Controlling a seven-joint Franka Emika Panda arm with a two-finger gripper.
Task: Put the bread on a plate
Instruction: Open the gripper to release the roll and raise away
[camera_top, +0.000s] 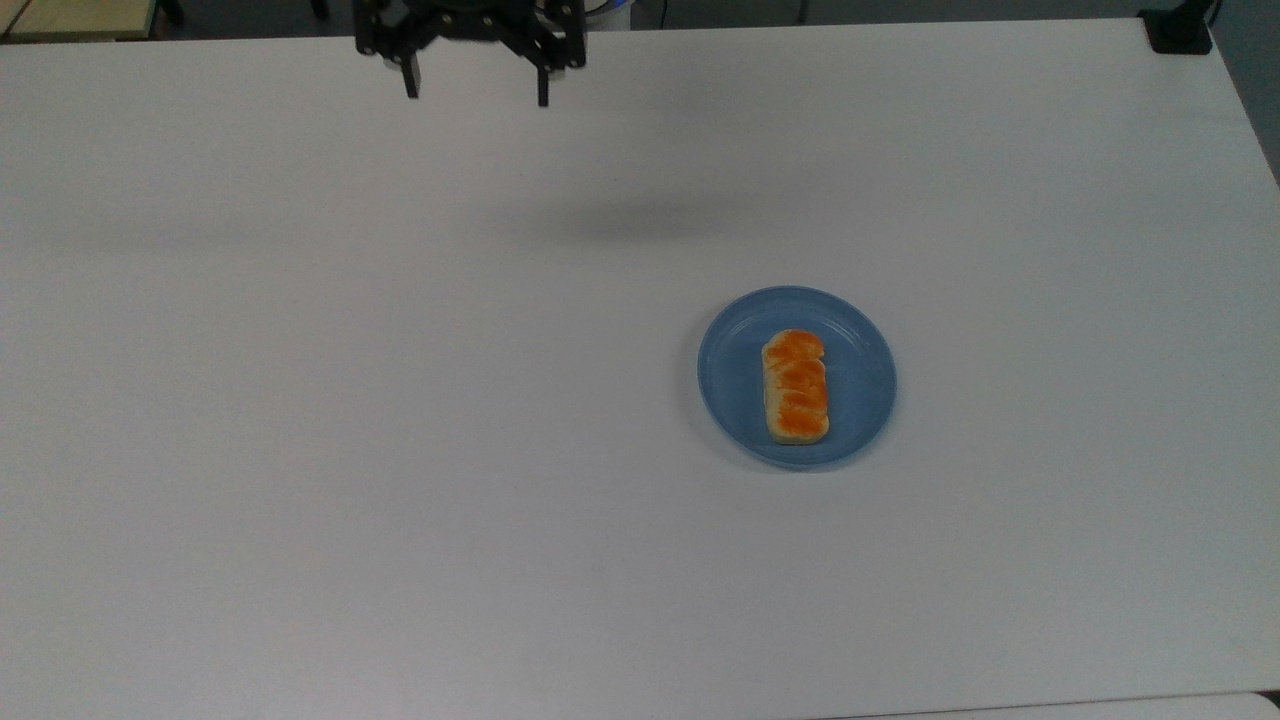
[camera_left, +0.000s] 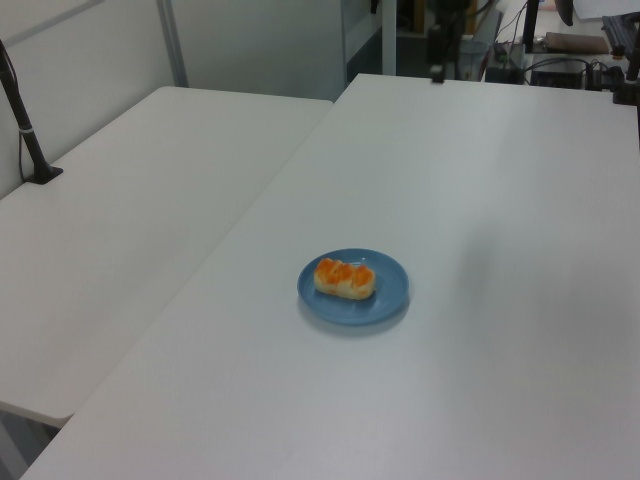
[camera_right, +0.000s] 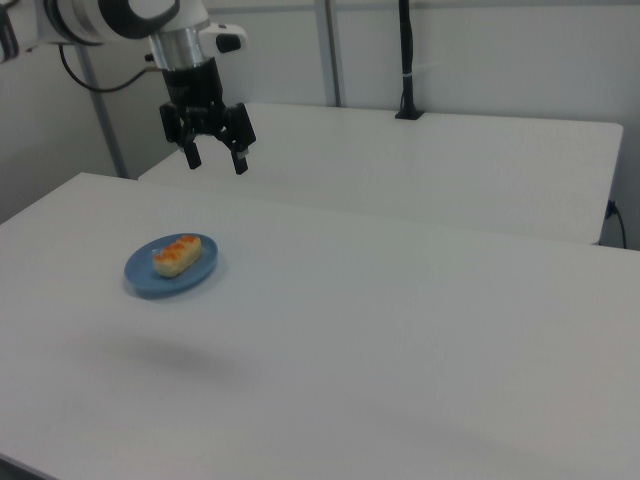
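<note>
- Resting on the plate (camera_top: 860, 330): the bread (camera_top: 796, 386), an oblong loaf with orange-brown glazed top and pale sides, lengthwise down the dish's middle in the top view, inside the raised rim.
- Sitting flat on the white table (camera_top: 400, 400), right of centre in the top view: the light-blue round dish, seen again in the left view (camera_left: 388, 300) and the right view (camera_right: 140, 275), loaf (camera_left: 344, 278) (camera_right: 177, 254) on it in each.
- Hanging high above the tabletop, well apart from plate and bread: the gripper (camera_top: 476, 92), at the top edge of the top view; in the right view (camera_right: 215, 160) up and behind the dish.
- Spread wide, gripping nothing: the two black fingers (camera_right: 190, 153), pointing down.
- Standing beyond, in the right view: a second white table (camera_right: 480, 160) with a black post (camera_right: 406, 60).
</note>
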